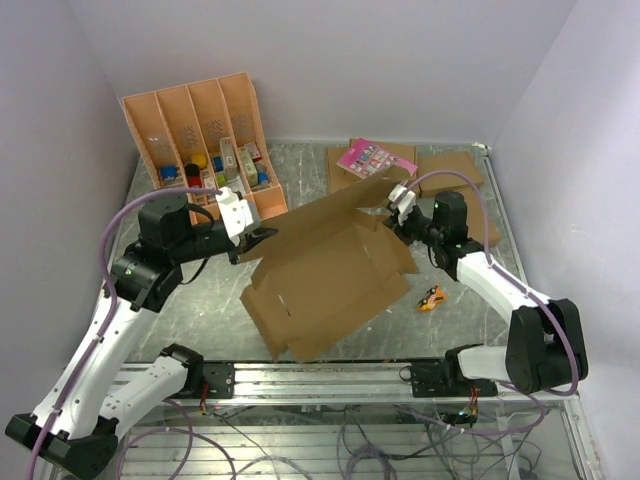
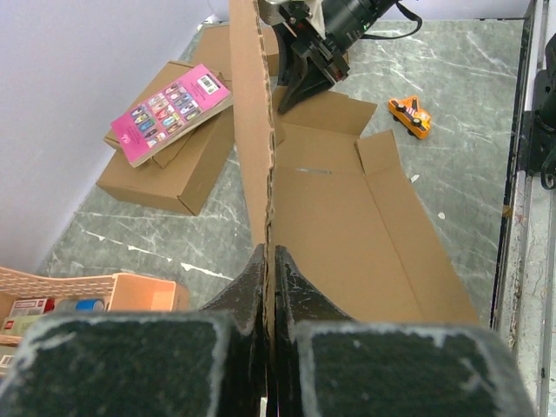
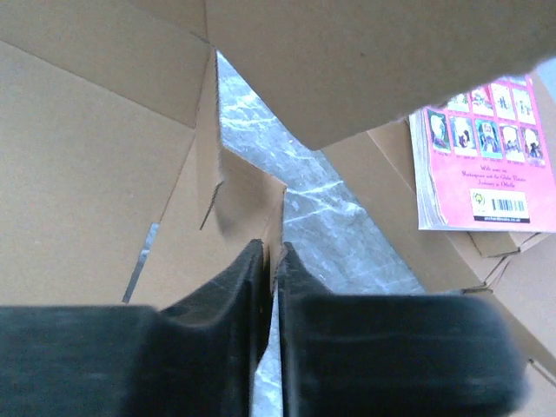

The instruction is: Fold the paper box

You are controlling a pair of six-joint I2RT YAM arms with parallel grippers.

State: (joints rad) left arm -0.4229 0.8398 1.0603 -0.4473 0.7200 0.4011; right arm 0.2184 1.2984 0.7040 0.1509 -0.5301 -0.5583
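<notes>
Nearest the arm bases, the paper box [image 1: 330,285] lies open in the middle of the table [image 1: 190,300], with its front corner close to the metal rail [image 1: 320,378] at the near edge. A hard pull toward the bases could drag that corner onto the rail. Bare tabletop shows to the left of the box, so that side offers the most room for sliding. On the right, a small orange toy [image 1: 431,298] sits just beside the box's right flap. A panel swung down or pushed that way would likely knock it or settle on it, leaving the fold crooked.

Farther back, the box's long rear wall stands raised between the two pincers. The left gripper [image 2: 271,258] is clamped tight on the wall's left end, with the thin board edge-on in its jaws. The right gripper [image 3: 274,250] is closed almost fully on a small flap at the right end, with only the board's thickness in the gap. Both holds sit at the very edge, so uneven pulling could tear the board at a slit, bow the wall, or let it slip free.

Beyond the wall, the smaller brown boxes [image 1: 452,165] and a pink booklet [image 1: 368,158] lie near. The orange compartment tray [image 1: 200,125] stands at the far left. Tipping the wall backward would find little room there.
</notes>
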